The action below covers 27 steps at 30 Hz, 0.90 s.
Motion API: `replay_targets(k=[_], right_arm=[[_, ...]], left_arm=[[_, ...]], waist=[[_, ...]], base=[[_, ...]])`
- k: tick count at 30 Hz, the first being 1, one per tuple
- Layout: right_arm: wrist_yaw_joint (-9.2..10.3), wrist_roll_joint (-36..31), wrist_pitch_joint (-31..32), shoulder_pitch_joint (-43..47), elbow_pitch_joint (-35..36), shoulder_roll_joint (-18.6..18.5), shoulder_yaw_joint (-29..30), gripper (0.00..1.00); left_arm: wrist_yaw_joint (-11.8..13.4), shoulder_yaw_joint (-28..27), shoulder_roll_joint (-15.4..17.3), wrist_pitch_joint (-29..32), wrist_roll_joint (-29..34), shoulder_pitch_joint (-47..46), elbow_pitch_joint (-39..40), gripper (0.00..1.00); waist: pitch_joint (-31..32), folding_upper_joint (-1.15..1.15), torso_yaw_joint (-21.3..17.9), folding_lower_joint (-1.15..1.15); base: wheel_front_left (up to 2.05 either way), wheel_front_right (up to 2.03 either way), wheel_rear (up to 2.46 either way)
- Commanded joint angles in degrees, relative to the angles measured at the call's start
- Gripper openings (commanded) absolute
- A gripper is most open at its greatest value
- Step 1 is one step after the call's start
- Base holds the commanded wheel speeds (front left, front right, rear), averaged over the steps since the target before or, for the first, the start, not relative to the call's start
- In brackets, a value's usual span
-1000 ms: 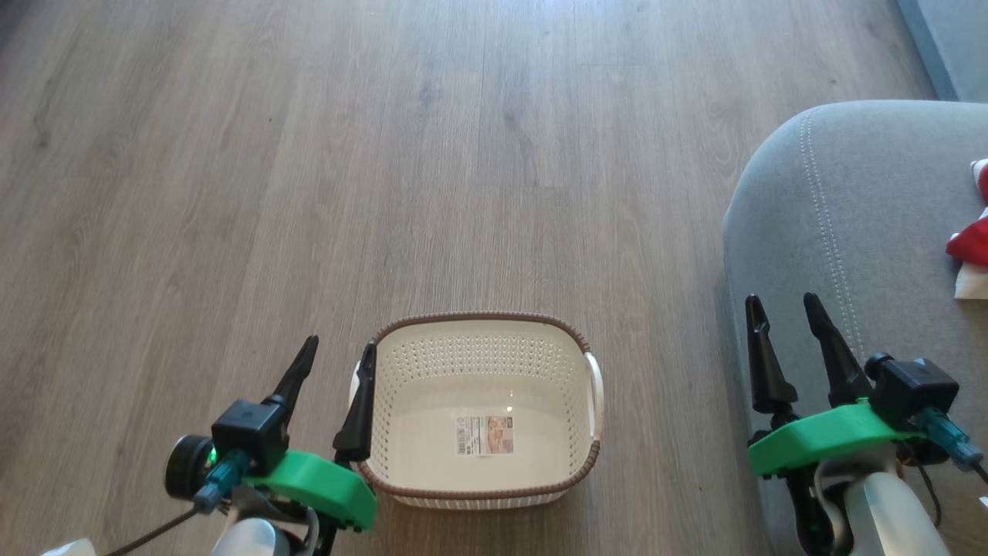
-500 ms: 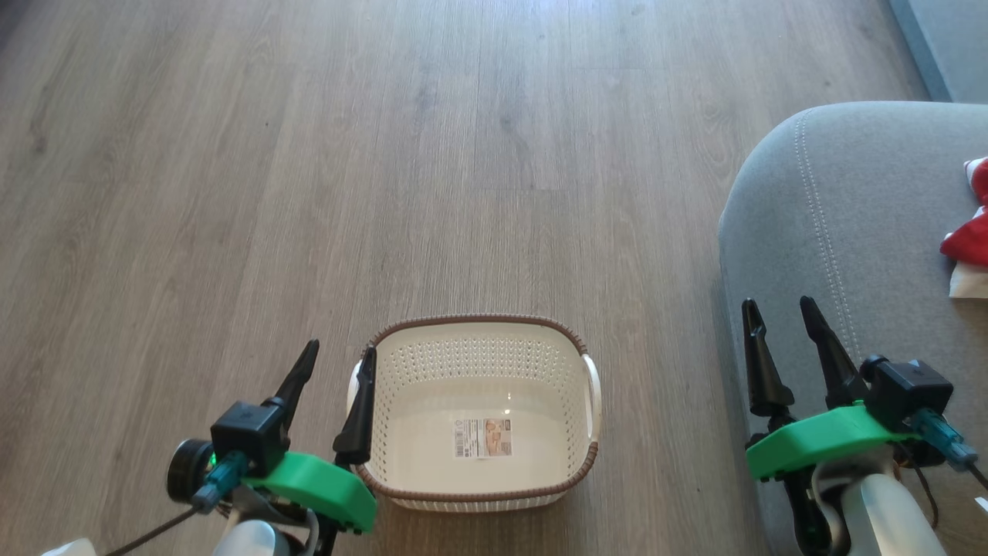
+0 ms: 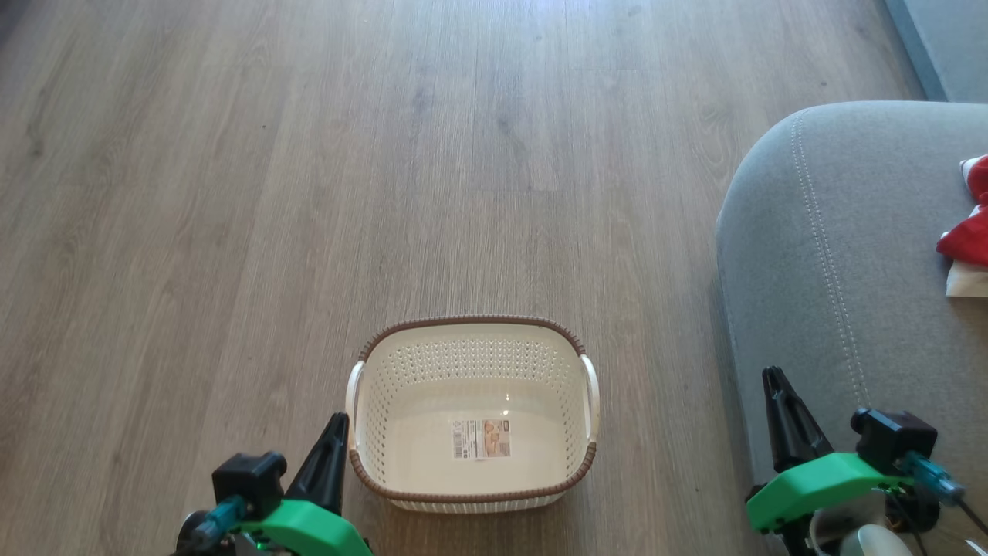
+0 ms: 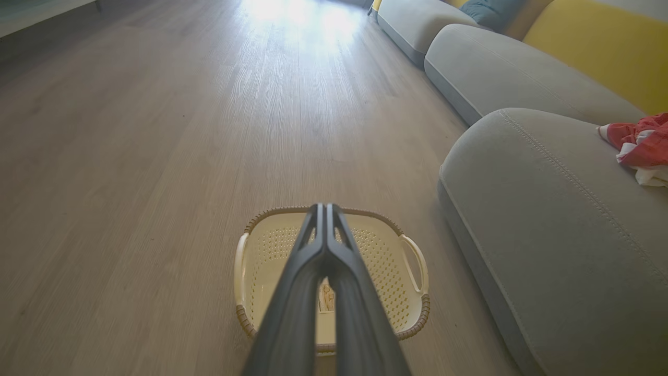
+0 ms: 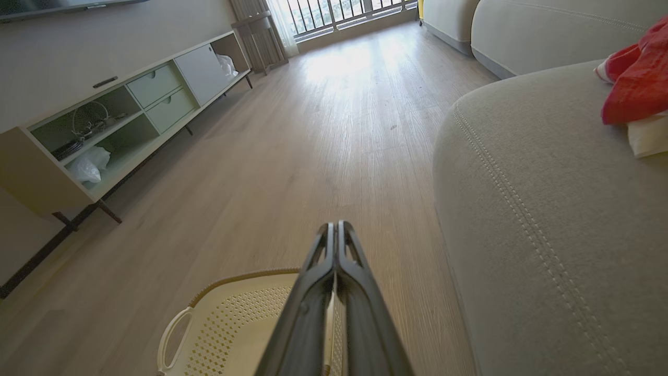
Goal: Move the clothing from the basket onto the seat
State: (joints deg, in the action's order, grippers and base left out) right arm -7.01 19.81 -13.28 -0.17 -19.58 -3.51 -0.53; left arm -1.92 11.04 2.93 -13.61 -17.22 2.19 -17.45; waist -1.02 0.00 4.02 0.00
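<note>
- A grey-brown wood plank floor [image 3: 231,193] runs under everything.
- The left gripper [image 3: 336,423] hovers just left of the basket [image 3: 471,320], its 2 fingers pressed together and gripping nothing.
- The right gripper [image 3: 773,376] is well right of the basket at the seat's near edge, its jaws likewise closed on nothing.
- The basket stands upright on the floor, with a label [image 3: 481,439] on its bottom.
- The seat [image 3: 841,232] lies right of the basket, apart from it.
- The clothing [image 3: 966,235], red with white trim, lies bunched on the seat.
- Far beyond the basket are more cushions [image 4: 511,78] and a low cabinet [image 5: 104,130].
</note>
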Motion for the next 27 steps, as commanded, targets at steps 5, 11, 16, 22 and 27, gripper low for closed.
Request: replay_targets(k=[5, 11, 16, 22, 27], right_arm=[[-0.05, 3.7, 1.0, -2.4, 2.1, 0.1, 0.6, 0.00], [-0.08, 7.3, 2.0, -2.5, 2.3, 0.1, 0.9, 0.00], [-0.10, 11.0, 3.0, -2.7, 2.5, 0.1, 1.3, 0.00], [-0.12, 14.6, 4.0, -2.9, 2.7, 0.1, 1.6, 0.00], [-0.14, 17.6, 4.8, -3.1, 2.8, 0.2, 1.9, 0.00]], left_arm=[[-0.5, -1.1, 0.2, 0.7, -3.9, -2.7, 2.0, 0.00], [-0.8, -1.8, 0.3, 1.6, -7.8, -3.0, 2.0, 0.00], [-1.0, -2.5, 0.4, 2.5, -11.7, -3.4, 2.0, 0.00], [-1.3, -3.3, 0.5, 3.4, -15.6, -3.6, 2.1, 0.00], [-1.5, -3.9, 0.6, 4.1, -18.8, -3.9, 2.2, 0.00]], waist=[[0.0, 0.00, -0.2, 0.00], [0.1, 0.00, -0.4, 0.00], [0.1, 0.00, -0.6, 0.00], [0.2, 0.00, -0.8, 0.00], [0.2, 0.00, -0.9, 0.00]], base=[[0.00, 0.00, 0.00], [0.00, 0.00, 0.00], [0.00, 0.00, 0.00], [0.00, 0.00, 0.00], [0.00, 0.00, 0.00]])
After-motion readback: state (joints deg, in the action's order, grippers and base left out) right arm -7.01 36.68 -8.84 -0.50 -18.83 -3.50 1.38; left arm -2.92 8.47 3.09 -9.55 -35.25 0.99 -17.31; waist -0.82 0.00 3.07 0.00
